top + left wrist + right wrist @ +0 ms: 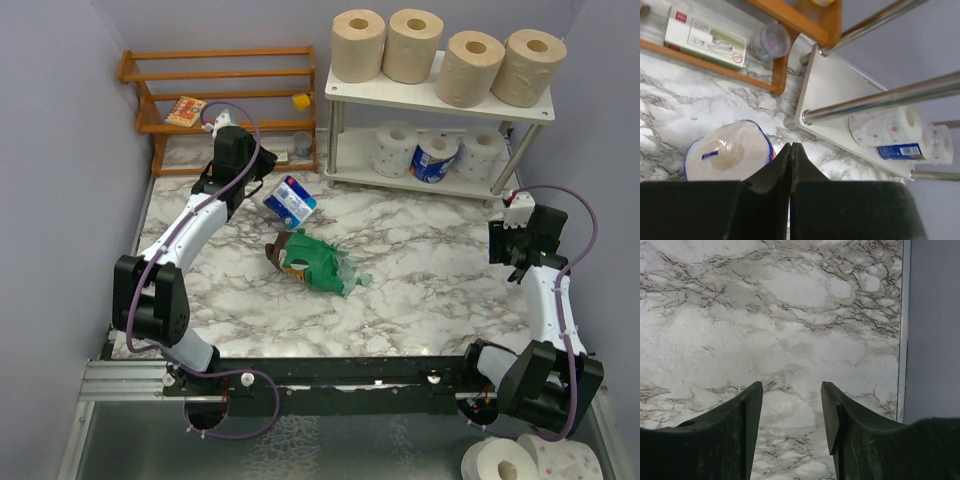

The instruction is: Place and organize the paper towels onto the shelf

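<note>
The left gripper [790,146] has its fingers pressed flat together just above the blue-wrapped roll [728,152]. That roll lies on the marble surface [430,275], in front of the shelf [400,93] and beside the wooden rack [220,100]. From where I stand the fingers look to have shut above the roll, not around it. I can't tell whether a fold of the wrapper is caught between the tips.

That is the worry. If only film is pinched, or nothing at all, a lift could leave the roll behind. It could also let the roll swing, slip free and tumble toward the snack bag [312,262].

The shelf's metal leg [875,99] is close ahead, so a hanging roll could knock it. The top tier already carries 4 tan rolls [413,45], and the lower tier [350,166] holds 3 more, so the gap left there is tight. A clumsy entry could shove those neighbours off.

The right gripper [791,390] hangs open over bare marble, holding nothing.
</note>
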